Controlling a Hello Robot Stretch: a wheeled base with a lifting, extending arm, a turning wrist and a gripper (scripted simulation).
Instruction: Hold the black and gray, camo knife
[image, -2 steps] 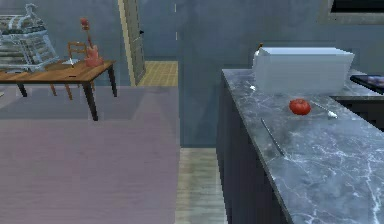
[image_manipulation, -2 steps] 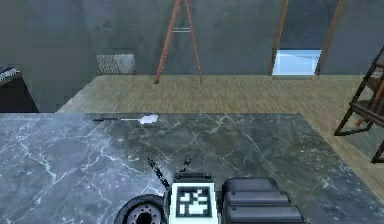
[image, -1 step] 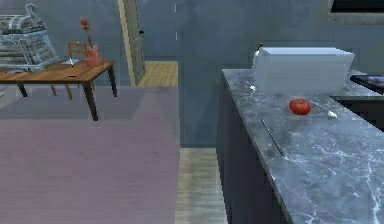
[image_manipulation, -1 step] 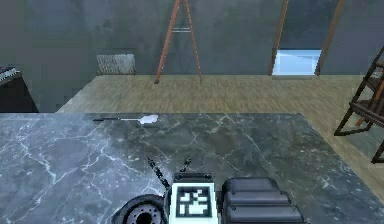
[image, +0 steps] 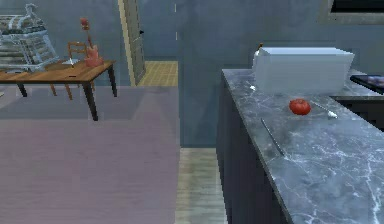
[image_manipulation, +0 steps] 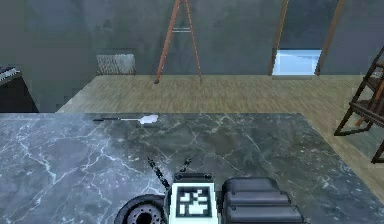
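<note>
The end effector (image_manipulation: 168, 165) sits low in the arm side view, thin fingers (image_manipulation: 156, 172) pointing upward.

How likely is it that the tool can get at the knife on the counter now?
Probably yes. The knife lies on the counter farther out than the tool and slightly toward the arm side view's left, with bare marble between them. The arm would likely need to extend.

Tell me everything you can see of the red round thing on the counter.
The red round thing looks like a small tomato: smooth, slightly squat, whole. It rests on the grey marbled countertop, a little in front of the pale boxy appliance and apart from it. Only the countertop touches it.
</note>
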